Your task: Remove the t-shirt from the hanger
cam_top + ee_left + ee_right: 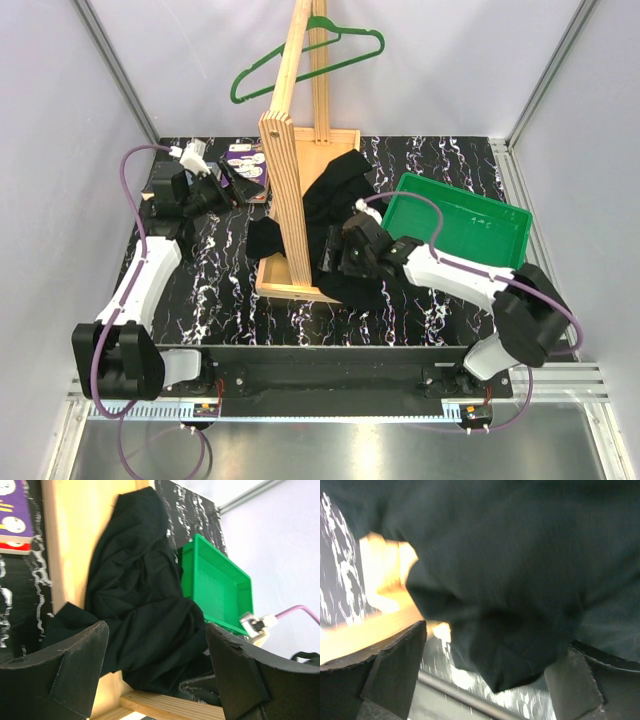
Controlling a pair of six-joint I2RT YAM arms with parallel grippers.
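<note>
T-shirt (330,215): lying crumpled at frame centre, draping over the base of the wooden stand (290,150) and spilling onto the desk (420,300).
Hanger (352,58): hanging bare at the top of the frame.
Right jaws: gaping wide, hovering low over the cloth, apparently pinching nothing.
Left jaws: standing wide and empty, upper left, well apart from the cloth.
Progress: removal is looking complete; right jaws about to close on the cloth.

Bright, even light fills the overhead view; shadows on the counter (230,290) are soft, and the metal sheet (330,445) below it carries pale glare. The right wrist view is blurred (edges smeared everywhere): the t-shirt (520,555) reads as a dark mass, the wooden base (380,565) overexposed. The left wrist view is sharper.
</note>
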